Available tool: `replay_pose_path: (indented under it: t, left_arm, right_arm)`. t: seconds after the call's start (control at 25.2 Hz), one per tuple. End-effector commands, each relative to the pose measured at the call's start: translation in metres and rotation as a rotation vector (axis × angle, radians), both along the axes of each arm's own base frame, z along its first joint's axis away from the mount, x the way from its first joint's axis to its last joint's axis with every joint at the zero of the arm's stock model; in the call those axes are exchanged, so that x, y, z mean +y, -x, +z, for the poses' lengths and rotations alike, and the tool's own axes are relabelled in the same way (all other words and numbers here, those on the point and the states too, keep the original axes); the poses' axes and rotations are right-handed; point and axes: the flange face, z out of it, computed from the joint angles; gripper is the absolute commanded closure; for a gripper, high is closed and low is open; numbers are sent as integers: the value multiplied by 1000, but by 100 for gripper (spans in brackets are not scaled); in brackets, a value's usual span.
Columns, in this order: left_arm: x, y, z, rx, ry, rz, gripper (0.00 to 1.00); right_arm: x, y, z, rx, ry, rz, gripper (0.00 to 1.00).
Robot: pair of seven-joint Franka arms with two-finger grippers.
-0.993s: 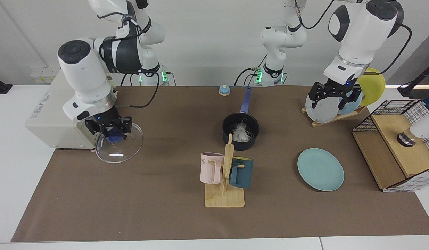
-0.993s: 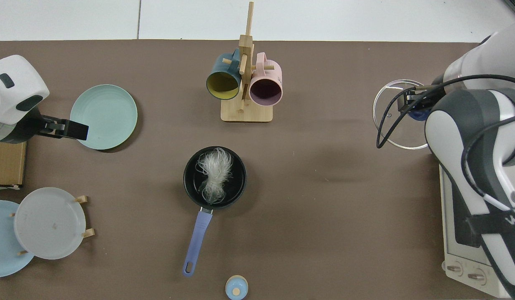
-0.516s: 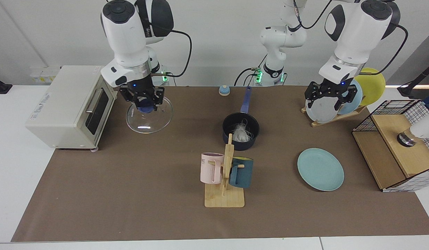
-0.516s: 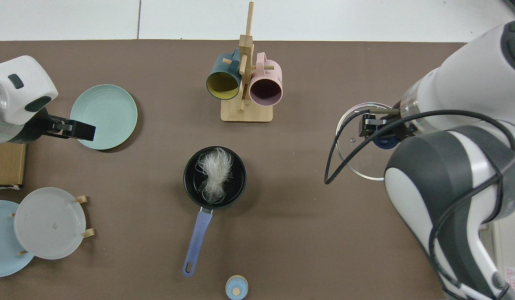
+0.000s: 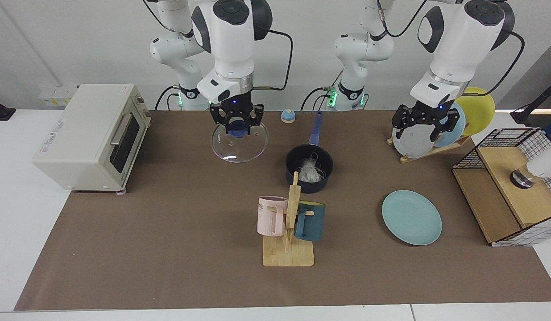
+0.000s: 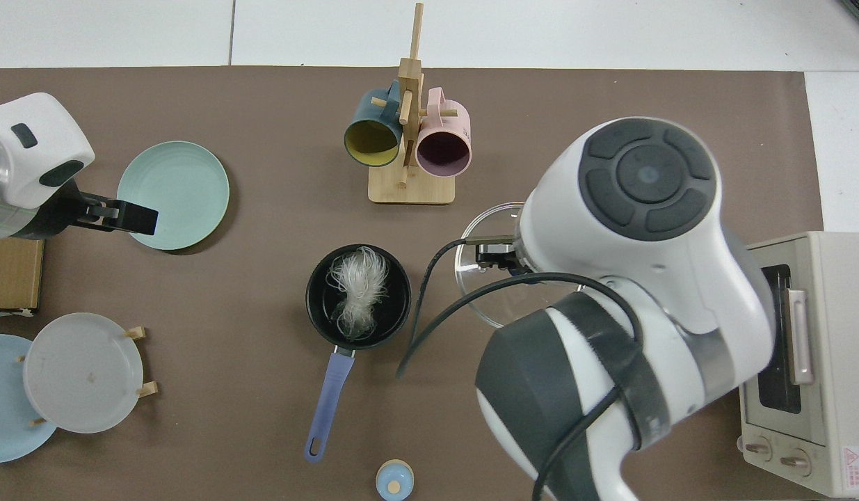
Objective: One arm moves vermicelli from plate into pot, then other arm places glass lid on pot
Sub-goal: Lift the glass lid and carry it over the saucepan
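Observation:
The glass lid [image 5: 239, 149] hangs above the table just left of the pot in the facing view, with my right gripper [image 5: 238, 128] shut on its blue knob. From above, only the lid's edge [image 6: 479, 233] shows beside the right arm's bulk. The dark pot [image 5: 297, 156] with its blue handle holds the vermicelli [image 5: 307, 171], a pale tangle [image 6: 358, 285] inside the pot [image 6: 318, 299]. The teal plate [image 5: 411, 217] lies bare. My left gripper [image 5: 426, 127] waits open in front of the plate rack; from above it [image 6: 147, 219] overlaps the teal plate's [image 6: 172, 174] edge.
A wooden mug rack [image 5: 288, 249] with a pink and a teal mug stands in front of the pot. A toaster oven [image 5: 85, 136] sits at the view's left. A plate rack [image 5: 418, 140], a wire-and-wood box [image 5: 507, 187] and a small blue bell [image 5: 287, 116] are also on the table.
My right arm has lifted the lid from beside the toaster oven and carried it across toward the pot. The left arm has barely moved.

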Motion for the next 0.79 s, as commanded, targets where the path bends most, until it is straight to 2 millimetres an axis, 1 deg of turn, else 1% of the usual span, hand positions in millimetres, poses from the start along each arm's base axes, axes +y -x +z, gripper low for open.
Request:
replay_pose_path:
  t: [0.0, 0.2, 0.4, 0.48, 0.6, 0.75]
  left_arm:
    - [1, 2, 6, -9, 17, 8, 0]
    - [3, 4, 6, 0, 18, 13, 0]
    - [3, 4, 6, 5, 16, 12, 0]
    - [2, 4, 6, 5, 14, 10, 0]
    - [3, 4, 6, 5, 14, 12, 0]
    - [7, 4, 6, 4, 12, 18, 0]
  right_arm:
    - [26, 4, -9, -19, -9, -23, 83]
    - [53, 7, -25, -33, -15, -40, 85]
    - [87, -6, -51, -36, -2, -58, 85]
    - [96, -6, -65, -29, 8, -69, 85]
    - [125, 1, -81, -49, -10, -76, 85]
    - [152, 11, -98, -58, -15, -99, 85]
